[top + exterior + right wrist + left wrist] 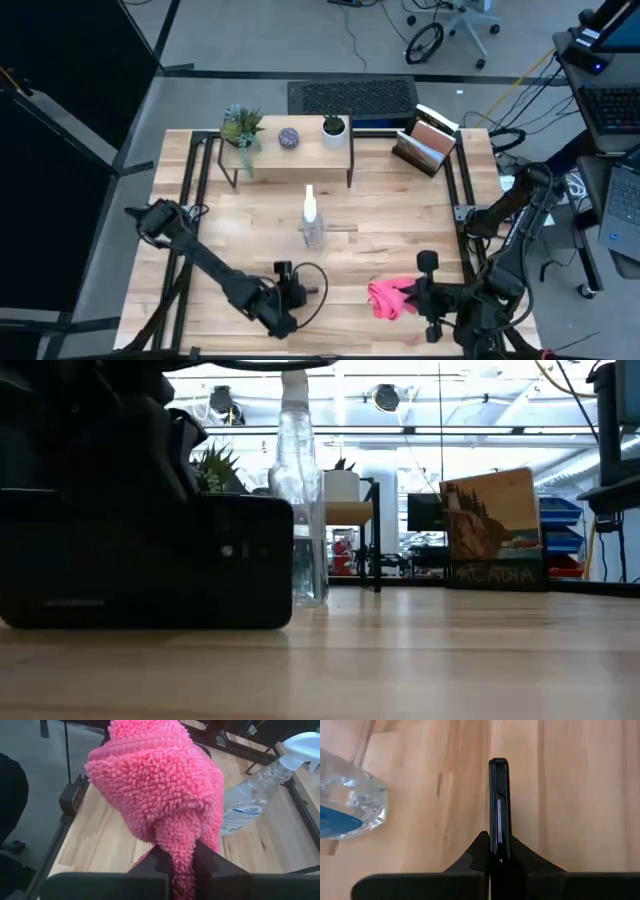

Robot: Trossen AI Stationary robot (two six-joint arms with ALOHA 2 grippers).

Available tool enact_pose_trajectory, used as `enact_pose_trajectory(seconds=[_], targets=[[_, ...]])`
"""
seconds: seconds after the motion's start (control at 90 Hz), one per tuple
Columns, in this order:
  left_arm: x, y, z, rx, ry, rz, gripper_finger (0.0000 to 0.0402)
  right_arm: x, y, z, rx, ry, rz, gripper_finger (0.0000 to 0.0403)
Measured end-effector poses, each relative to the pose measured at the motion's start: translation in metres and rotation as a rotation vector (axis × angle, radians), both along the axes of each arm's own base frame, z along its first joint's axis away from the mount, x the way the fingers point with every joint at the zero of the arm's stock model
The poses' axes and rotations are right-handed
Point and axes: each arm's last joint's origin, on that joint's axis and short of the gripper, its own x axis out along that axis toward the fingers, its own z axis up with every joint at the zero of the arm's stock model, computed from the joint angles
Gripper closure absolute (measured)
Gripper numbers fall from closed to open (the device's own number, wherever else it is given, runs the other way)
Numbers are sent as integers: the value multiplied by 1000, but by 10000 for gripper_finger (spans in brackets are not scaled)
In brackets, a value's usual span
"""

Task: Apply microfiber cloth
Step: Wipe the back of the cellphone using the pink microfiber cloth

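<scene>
The cloth [160, 790] is bunched in the right gripper [179, 862], whose two dark fingers are pinched together on a gathered fold of it, so the rest billows out ahead of the fingertips as a shaggy pink lump. In the overhead view the same cloth [390, 296] sits at the tip of the right gripper [418, 296], near the table's [400, 240] front edge. It looks light, soft and floppy: it will sag and drape rather than hold a shape, and its looped pile should cling rather than slip, so a pinch on a bunched fold near the middle seems the sound hold.

The left gripper [499, 865] is clamped on a black phone [499, 810], which stands on edge out ahead of its fingers. The spray bottle [347, 805] stands just off to one side of that gripper and beyond the cloth from the right gripper's side. Wiping would likely mean bringing the loose lump against the phone's flat face.
</scene>
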Motion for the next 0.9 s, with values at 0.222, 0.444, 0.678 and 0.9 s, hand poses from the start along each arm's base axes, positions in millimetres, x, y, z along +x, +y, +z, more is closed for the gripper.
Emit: enact_pose_trajectory(seconds=[0.222,0.444,0.678,0.9], targets=[[-1,0,-5,-39,43,0,323,2,0,1,11,-8,-7,394],[-2,-2,-6,-99,79,-29,245,2,0,1,11,-7,-6,394],[1,-5,-5,-169,86,-55,192,5,-2,1,12,-5,-16,394],[1,-6,-4,-194,99,-66,178,9,-3,-3,8,17,-17,394]])
